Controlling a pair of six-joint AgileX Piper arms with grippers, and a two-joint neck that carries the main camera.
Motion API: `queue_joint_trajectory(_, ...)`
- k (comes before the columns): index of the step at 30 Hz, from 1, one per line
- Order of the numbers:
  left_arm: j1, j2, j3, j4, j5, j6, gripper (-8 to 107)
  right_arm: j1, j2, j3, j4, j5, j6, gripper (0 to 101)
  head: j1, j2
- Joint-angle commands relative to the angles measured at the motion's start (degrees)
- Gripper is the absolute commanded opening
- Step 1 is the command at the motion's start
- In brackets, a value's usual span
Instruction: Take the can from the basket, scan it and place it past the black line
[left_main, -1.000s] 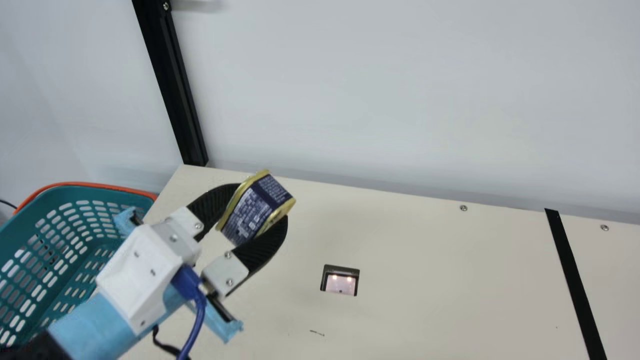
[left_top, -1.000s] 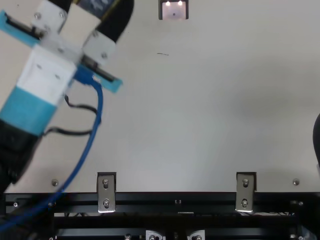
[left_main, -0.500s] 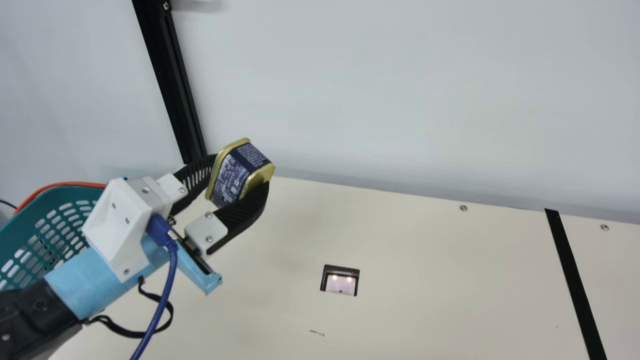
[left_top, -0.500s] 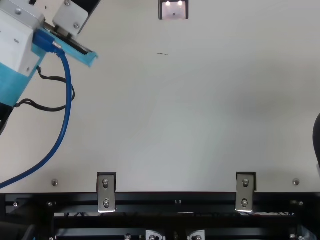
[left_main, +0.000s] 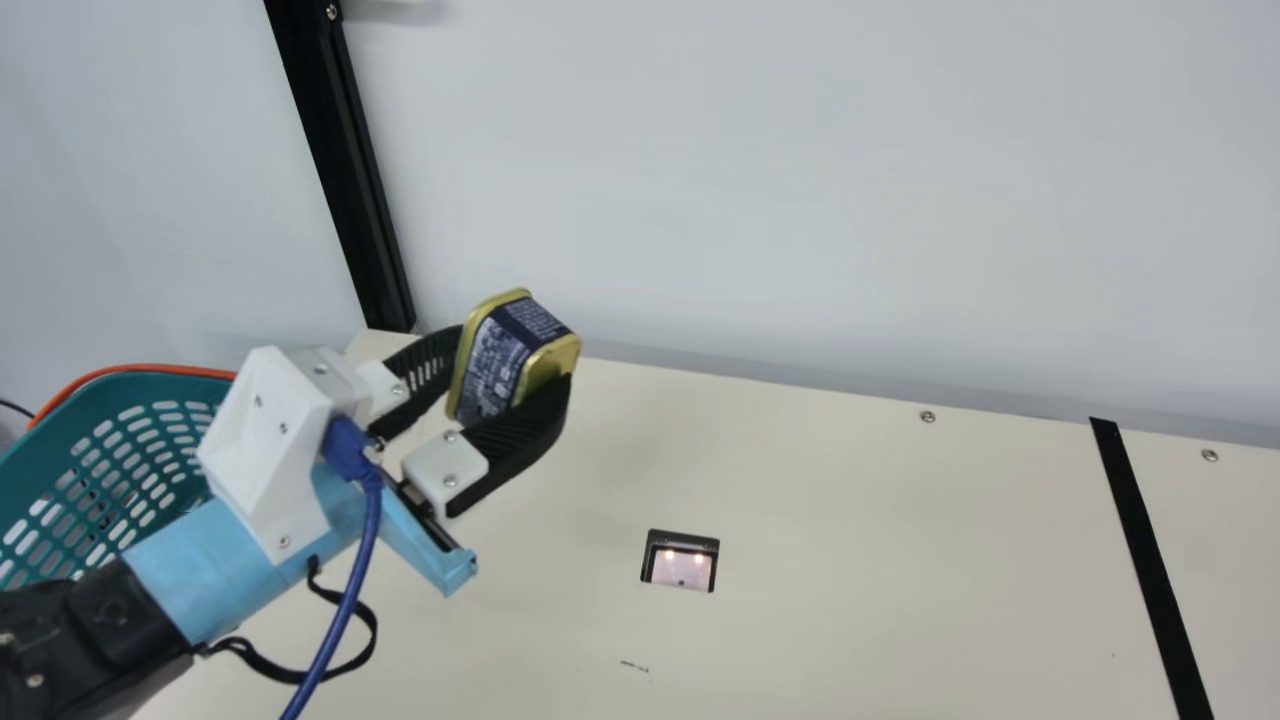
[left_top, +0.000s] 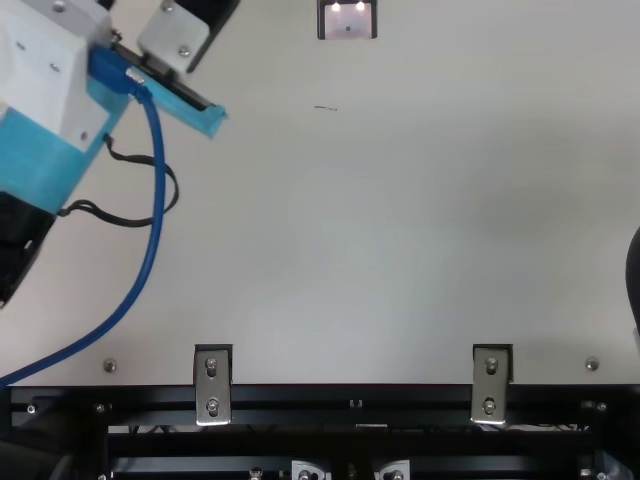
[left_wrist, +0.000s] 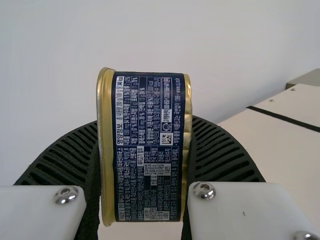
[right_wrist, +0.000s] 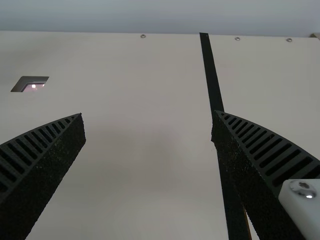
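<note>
- Can (left_main: 497, 370) is held in the air by the left gripper (left_main: 516, 355), tilted, above the table (left_main: 850, 500) and between the basket (left_main: 100, 385) and the scanner (left_main: 681, 568).
- Of the 3 steps, the 1st, taking from the basket, is done; the 2nd, scanning, seems to be in hand, though whether a read has been made cannot be told.
- If no scan has been made, the can needs to be brought over the scanner and its coded side turned down to the glass; after that, a placing past the black line (left_main: 1150, 560) is called for.
- The can is squat, with rounded corners and gold ends; a dark blue label (left_wrist: 150, 185) is wrapped around it, densely covered in white print, and 1 small square code (left_wrist: 166, 138) is seen there.
- The left gripper is closed on the can only as far as its width allows, the gold ends being pinched between 2 ribbed fingers (left_wrist: 65, 160).
- The right gripper (right_wrist: 148, 117) is spread wide, with nothing held.
</note>
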Motion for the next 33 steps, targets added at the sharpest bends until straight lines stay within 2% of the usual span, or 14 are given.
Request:
queue_joint_trajectory(1, -1.20, 0.55, 0.24, -1.73, -0.48, 0.09, 10, 0.00, 0.00, 0.00, 0.00, 0.00, 0.00, 101, -2.13, -0.26)
queue_joint_trajectory(10, -7.76, 5.03, 0.77, -9.82, -4.35, 1.68, 10, 0.00, 0.00, 0.00, -0.01, 0.00, 0.00, 101, -2.13, -0.26)
queue_joint_trajectory(18, -13.44, 11.51, 0.35, -16.20, -10.53, 4.56, 10, 0.00, 0.00, 0.00, -0.01, 0.00, 0.00, 101, -2.13, -0.26)
queue_joint_trajectory(33, -17.18, 24.13, -2.49, -19.83, -21.48, 7.46, 10, 0.00, 0.00, 0.00, -0.01, 0.00, 0.00, 101, -2.13, -0.26)
